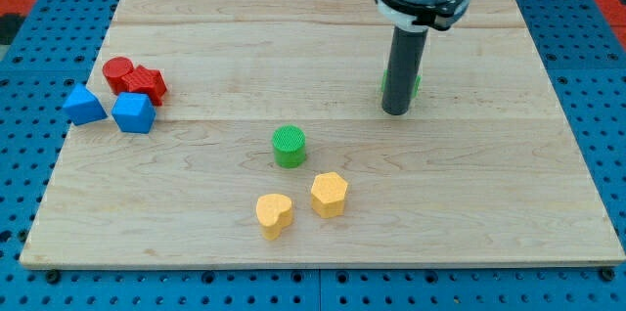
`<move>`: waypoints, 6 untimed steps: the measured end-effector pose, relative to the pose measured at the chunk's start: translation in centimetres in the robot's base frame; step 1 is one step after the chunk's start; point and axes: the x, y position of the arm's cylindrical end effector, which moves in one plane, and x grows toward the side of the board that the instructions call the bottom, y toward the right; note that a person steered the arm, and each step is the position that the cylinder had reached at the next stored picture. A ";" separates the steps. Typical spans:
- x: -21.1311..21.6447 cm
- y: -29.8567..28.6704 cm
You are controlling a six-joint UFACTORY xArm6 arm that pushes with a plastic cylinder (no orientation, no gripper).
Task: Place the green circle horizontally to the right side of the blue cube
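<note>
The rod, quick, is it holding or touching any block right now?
My tip: holds nothing; a green block is partly hidden right behind it, contact unclear.

Board (323, 47): pale wood, made of joined planks with fine grain lines visible; finish matt and smooth.

Surface surrounding the board (20, 155): blue perforated panel, plastic or painted metal cannot be told; slight sheen.

Rod above my tip (395, 111), at the view's top right of the board: dark, matt cylinder, held in a grey metallic collar with a dull shine.

Green circle (289, 145), near the board's middle: looks like plastic, top face finely ridged.

Blue cube (133, 112), at the board's left edge: looks like plastic, matt.

Red blocks (135, 78), just above the blue cube: ribbed surfaces seen.

Yellow blocks (301, 203), below the green circle: smooth, matt.
</note>
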 end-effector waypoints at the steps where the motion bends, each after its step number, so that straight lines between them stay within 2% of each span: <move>1: 4.9 -0.6; 2: 6.3 -7.4; 3: 5.9 -11.1; 5: 6.4 -14.9; 6: 8.4 -15.5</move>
